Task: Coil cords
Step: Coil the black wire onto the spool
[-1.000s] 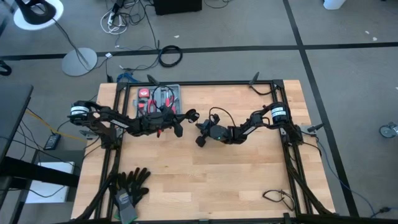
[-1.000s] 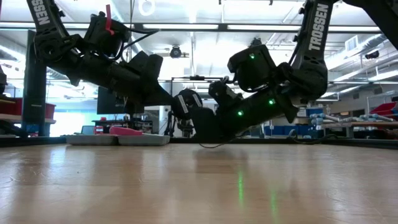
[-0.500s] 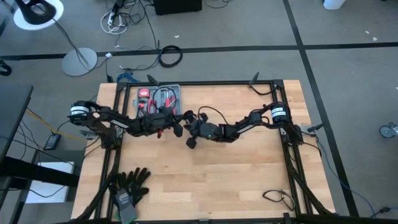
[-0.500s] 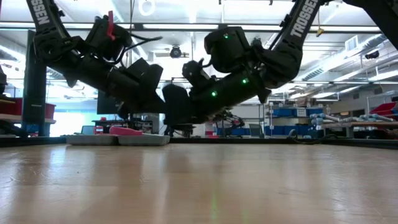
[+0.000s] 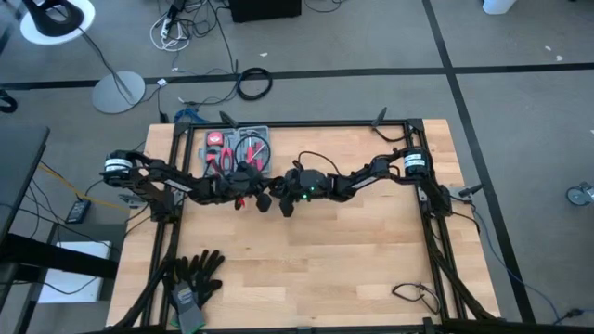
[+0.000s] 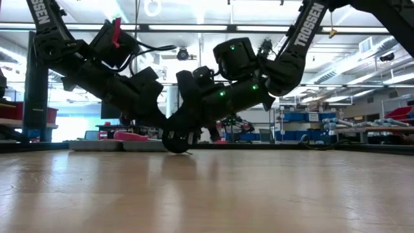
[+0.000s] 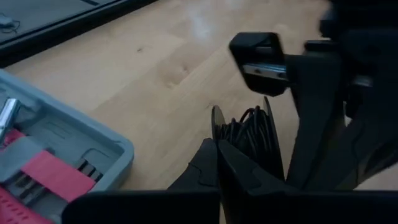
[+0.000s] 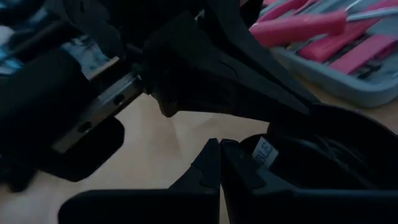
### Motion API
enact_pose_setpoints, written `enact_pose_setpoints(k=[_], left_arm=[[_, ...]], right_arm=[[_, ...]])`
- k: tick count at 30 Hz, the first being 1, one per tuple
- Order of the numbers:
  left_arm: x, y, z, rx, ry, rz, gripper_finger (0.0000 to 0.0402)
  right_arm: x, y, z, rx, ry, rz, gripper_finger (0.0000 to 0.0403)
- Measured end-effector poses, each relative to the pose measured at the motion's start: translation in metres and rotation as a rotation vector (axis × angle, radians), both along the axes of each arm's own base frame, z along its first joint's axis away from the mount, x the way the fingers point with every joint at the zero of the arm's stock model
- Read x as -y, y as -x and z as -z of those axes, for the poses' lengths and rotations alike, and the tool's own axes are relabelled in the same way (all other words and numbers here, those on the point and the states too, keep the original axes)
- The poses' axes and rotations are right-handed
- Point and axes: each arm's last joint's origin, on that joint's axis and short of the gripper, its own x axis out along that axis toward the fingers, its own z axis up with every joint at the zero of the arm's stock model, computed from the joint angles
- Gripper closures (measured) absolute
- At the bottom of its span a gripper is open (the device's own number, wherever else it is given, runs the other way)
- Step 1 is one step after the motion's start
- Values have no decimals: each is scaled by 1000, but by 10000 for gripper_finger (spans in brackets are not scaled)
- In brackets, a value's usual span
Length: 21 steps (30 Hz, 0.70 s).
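The cords show as a small black coil (image 7: 252,134) standing on edge in the middle of the table (image 5: 353,260). In the low view the coil's round dark shape (image 6: 174,141) has its lower edge at the tabletop. A round black puck (image 8: 317,149) with a white label sits in the coil. My left gripper (image 5: 264,198) comes in from the table's left, shut on the coil. My right gripper (image 5: 284,202) comes in from the right, shut, tip to tip with the left one. My left gripper (image 7: 216,149) pinches the near edge of the coil's loops (image 7: 231,132) between its two fingers, slanting down from the table's left. The coil stands upright past the fingertips. My right gripper (image 8: 219,149) is shut at the coil's rim beside the puck's white label (image 8: 264,149), slanting down from the right. Its own fingers hide what lies between them.
A grey tool tray (image 5: 238,148) with red-handled tools lies just beyond the grippers, toward the far edge. Black gloves (image 5: 197,274) lie at the near left corner, and a small loose cable (image 5: 413,295) at the near right. Bare wood fills the near half.
My right gripper has gone toward the table's left, up off the tabletop, and rolled, closing on the left gripper. My left gripper has tipped downward, and the coil has come down from mid-air to the tabletop.
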Motion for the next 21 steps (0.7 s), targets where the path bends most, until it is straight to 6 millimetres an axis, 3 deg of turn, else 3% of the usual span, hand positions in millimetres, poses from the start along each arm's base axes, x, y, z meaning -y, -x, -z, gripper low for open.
enact_pose_setpoints(k=[11, 21], left_arm=[[2, -1, 0, -19, -17, 99, 402], [3, 0, 2, -52, -38, 144, 401]], right_arm=[[45, 10, -11, 16, -176, -259, 401], [61, 32, -39, -172, -88, -230, 400]])
